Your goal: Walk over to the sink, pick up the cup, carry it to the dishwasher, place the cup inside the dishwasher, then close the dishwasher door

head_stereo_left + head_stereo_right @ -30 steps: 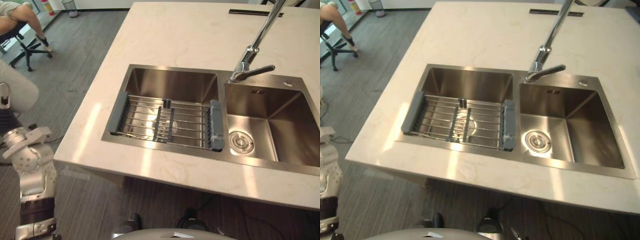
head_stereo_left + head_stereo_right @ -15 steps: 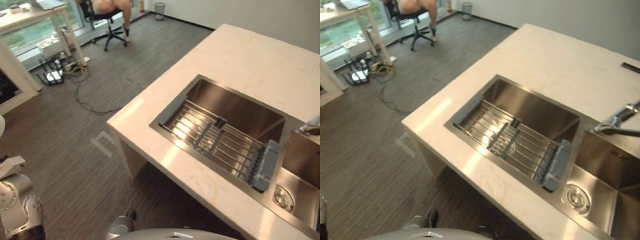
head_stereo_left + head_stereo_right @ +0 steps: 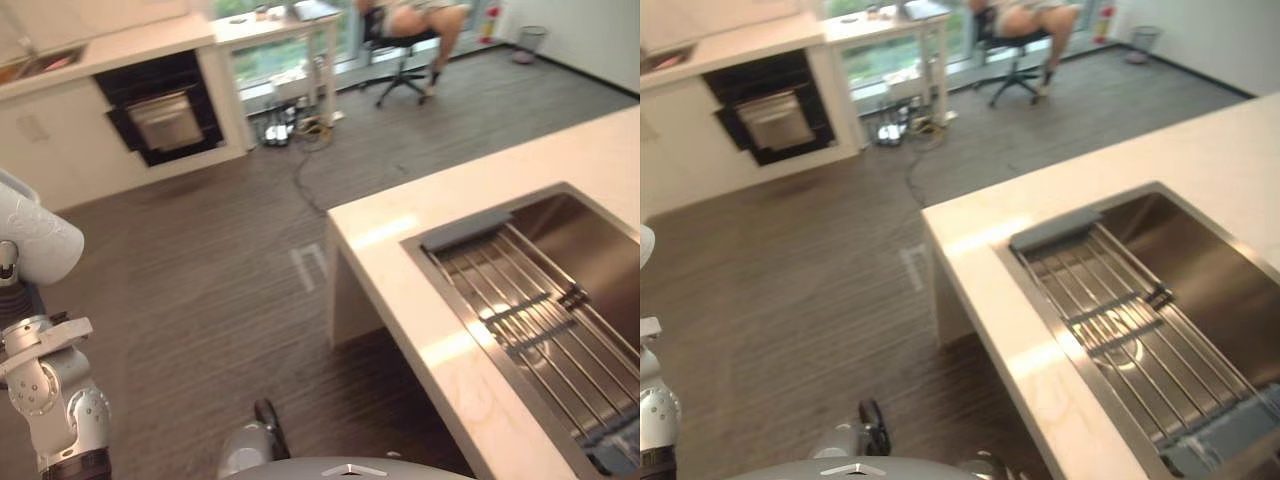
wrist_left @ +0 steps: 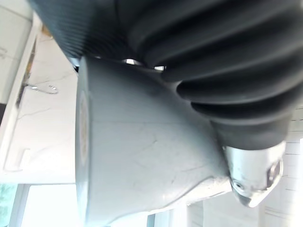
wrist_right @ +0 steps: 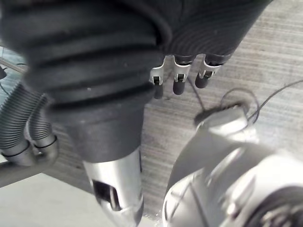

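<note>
A white cup (image 4: 137, 146) lies close under the dark cover of my left hand (image 4: 253, 182), whose thumb rests against its side; the fingers are hidden behind it. Beside my body hangs my right hand (image 5: 176, 80), its fingers relaxed above the floor and holding nothing. The dishwasher (image 3: 160, 110) stands open and dark in the white cabinets across the room, at the far left. On my right is the island counter (image 3: 400, 250) with the steel sink (image 3: 590, 240), and a wire rack (image 3: 540, 330) rests across the basin.
Open wooden floor (image 3: 220, 290) lies between me and the dishwasher. A desk (image 3: 290, 20) with cables (image 3: 290, 125) under it stands by the window. A person sits on a wheeled chair (image 3: 400, 60) beyond it. The counter's corner (image 3: 335, 215) juts out on my right.
The camera has swung left, away from the sink. The sink has slid to the right edge, and the floor and dishwasher have come into view.
</note>
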You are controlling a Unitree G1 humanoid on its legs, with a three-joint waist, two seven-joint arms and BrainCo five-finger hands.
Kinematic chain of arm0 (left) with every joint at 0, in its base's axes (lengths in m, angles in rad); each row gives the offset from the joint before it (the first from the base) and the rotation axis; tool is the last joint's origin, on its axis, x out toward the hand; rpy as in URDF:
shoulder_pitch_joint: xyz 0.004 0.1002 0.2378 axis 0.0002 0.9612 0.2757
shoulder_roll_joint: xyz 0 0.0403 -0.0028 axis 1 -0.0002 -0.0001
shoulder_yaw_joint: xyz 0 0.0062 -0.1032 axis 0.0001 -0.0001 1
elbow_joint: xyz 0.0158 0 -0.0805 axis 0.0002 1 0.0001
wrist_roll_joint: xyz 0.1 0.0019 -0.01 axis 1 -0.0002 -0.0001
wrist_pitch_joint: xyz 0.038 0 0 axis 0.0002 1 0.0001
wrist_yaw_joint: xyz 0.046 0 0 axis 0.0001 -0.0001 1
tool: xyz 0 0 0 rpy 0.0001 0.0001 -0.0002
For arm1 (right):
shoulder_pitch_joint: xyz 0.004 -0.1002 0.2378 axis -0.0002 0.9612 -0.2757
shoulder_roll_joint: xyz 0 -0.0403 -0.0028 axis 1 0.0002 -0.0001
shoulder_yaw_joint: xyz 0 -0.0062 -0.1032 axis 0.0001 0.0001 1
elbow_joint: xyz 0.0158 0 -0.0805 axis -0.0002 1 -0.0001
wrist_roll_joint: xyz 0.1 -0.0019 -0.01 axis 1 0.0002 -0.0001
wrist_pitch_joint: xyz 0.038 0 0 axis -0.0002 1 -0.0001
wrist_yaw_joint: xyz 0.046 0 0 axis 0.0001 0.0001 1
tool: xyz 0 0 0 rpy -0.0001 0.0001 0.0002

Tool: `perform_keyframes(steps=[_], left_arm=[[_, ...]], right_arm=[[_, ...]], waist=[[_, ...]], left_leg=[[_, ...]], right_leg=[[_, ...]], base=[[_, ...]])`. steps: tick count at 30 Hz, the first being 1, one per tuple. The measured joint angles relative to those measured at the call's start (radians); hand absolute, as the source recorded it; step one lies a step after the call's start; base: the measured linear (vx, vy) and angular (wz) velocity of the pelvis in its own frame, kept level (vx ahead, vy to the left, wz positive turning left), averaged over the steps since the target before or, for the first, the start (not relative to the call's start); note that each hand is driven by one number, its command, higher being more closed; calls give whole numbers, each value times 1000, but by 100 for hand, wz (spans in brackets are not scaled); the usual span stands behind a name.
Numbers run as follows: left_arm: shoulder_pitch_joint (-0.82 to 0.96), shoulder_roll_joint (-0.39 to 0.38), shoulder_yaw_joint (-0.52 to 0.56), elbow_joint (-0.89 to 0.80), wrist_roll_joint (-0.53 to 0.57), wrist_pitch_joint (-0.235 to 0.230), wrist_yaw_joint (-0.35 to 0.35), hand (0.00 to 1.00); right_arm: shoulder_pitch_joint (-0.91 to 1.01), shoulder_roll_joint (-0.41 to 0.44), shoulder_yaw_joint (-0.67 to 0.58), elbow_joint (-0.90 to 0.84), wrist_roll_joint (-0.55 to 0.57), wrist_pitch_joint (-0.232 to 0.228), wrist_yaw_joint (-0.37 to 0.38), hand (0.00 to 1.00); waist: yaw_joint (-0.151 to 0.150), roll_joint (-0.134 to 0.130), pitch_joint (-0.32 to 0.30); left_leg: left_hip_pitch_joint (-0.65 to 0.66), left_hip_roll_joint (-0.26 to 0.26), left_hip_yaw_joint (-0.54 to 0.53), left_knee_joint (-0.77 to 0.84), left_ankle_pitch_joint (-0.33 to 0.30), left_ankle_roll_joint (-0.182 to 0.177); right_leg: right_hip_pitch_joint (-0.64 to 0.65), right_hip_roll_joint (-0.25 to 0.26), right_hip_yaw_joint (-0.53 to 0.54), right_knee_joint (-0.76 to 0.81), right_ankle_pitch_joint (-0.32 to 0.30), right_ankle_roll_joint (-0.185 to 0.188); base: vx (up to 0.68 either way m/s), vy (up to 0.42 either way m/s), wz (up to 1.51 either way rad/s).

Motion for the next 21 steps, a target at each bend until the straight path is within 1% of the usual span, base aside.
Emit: perform_keyframes(steps=[1, 2, 3, 4, 5, 6, 7, 8, 9, 10, 11, 12, 13, 14, 16, 17, 19, 21], left_arm=[[1, -5, 13, 1, -21, -1, -5, 100], [-5, -6, 8, 1, -31, -1, -9, 100], [-34, -6, -10, -2, -38, -1, -32, 100], [-69, -3, -31, -15, -39, -1, -54, 100], [-83, -4, -46, -28, -40, -1, -61, 100], [-82, -9, -68, -64, -43, 0, -64, 100], [-87, 4, -64, -61, -44, 8, -71, 100], [-91, 7, -67, -61, -43, 19, -73, 100], [-94, 11, -77, -61, -44, 42, -71, 100], [-95, 12, -108, -64, -42, 72, -71, 100], [-96, 16, -144, -87, -38, 100, -72, 100], [-94, 16, -157, -103, -33, 110, -73, 100], [-95, 24, -191, -145, -30, 134, -73, 100], [-97, 24, -205, -155, -30, 143, -74, 100], [-95, 23, -256, -165, -22, 172, -76, 100], [-94, 23, -279, -164, -22, 188, -77, 100], [-90, 21, -322, -156, -23, 205, -84, 100], [-77, 15, -357, -152, -24, 211, -103, 100]], right_arm=[[-2, -15, -5, -10, 0, 0, -1, 0], [4, -21, -8, -17, 1, 0, -1, 0], [32, -43, -9, -48, 2, 0, -2, 0], [56, -69, -10, -54, 1, 1, 0, 0], [71, -93, -11, -56, 0, 1, 0, 0], [98, -149, -14, -57, -6, 14, 8, 0], [77, -150, -25, -43, -16, 19, 9, 0], [68, -135, -27, -43, -24, 18, 11, 0], [58, -107, -29, -41, -48, 18, 17, 0], [60, -77, -31, -41, -79, 17, 33, 0], [62, -52, -46, -34, -111, 16, 47, 0], [62, -50, -50, -36, -122, 16, 50, 0], [62, -50, -52, -45, -135, 12, 52, 0], [61, -50, -52, -47, -141, 7, 53, 0], [53, -50, -52, -55, -159, -8, 53, 0], [48, -49, -52, -66, -159, -14, 53, 0], [45, -41, -48, -83, -162, -20, 52, 0], [39, -30, -47, -83, -165, -24, 51, 0]], waist=[[8, -19, 11], [1, -18, 10], [-18, -12, 6], [-35, -3, 2], [-42, 7, 1], [-50, 76, -24], [-66, 80, -22], [-69, 78, -21], [-69, 71, -19], [-70, 54, -14], [-68, 43, -10], [-60, 40, -10], [-50, 41, -12], [-52, 40, -13], [-44, 42, -14], [-46, 43, -17], [-57, 38, -22], [-65, 39, -29]], left_leg=[[7, 62, 37, 124, 45, -30], [19, 96, 53, 164, 67, -47], [38, 162, 70, 230, 112, -58], [71, 203, 81, 264, 271, -1], [84, 209, 84, 277, 401, 19], [110, 238, 85, 257, 477, -77], [109, 222, 133, 242, 371, 24], [101, 218, 157, 232, 397, 24], [98, 212, 175, 198, 449, -28], [112, 186, 192, 113, 490, -76], [118, 165, 203, 147, 413, -91], [127, 145, 207, 164, 360, -107], [145, 105, 227, 124, 297, -107], [145, 96, 225, 101, 295, -110], [146, 63, 213, 17, 299, -116], [143, 46, 206, -23, 294, -123], [134, 22, 172, -69, 277, -144], [134, 4, 141, -109, 261, -137]], right_leg=[[-21, -71, -23, 25, 25, 1], [-19, -96, -29, 19, 41, 7], [-7, -137, -43, 21, 70, 19], [-9, -185, -53, 72, 85, 30], [-15, -210, -46, 103, 74, 45], [-43, -187, -41, 146, 19, 74], [-47, -180, -28, 129, -26, 80], [-42, -175, -36, 116, -19, 78], [-20, -158, -59, 89, 9, 89], [7, -130, -106, 45, 69, 70], [22, -123, -121, 27, 114, 46], [29, -123, -130, 24, 127, 40], [49, -103, -166, 7, 138, 41], [56, -98, -177, -2, 144, 39], [68, -75, -205, -48, 177, 36], [82, -63, -221, -66, 192, 41], [90, -55, -229, -72, 203, 33], [91, -62, -225, -27, 212, 22]], base=[[-52, 5, 5], [-44, 48, 35], [-8, 116, 83], [9, 142, 97], [20, 193, 88], [2, 219, 81], [-3, 204, 79], [36, 92, 75], [122, -11, 86], [138, -35, 105], [120, -15, 91], [112, 14, 78], [97, 12, 61], [86, 12, 70], [55, 50, 57], [80, 77, 59], [97, 115, 78], [43, 84, 78]])
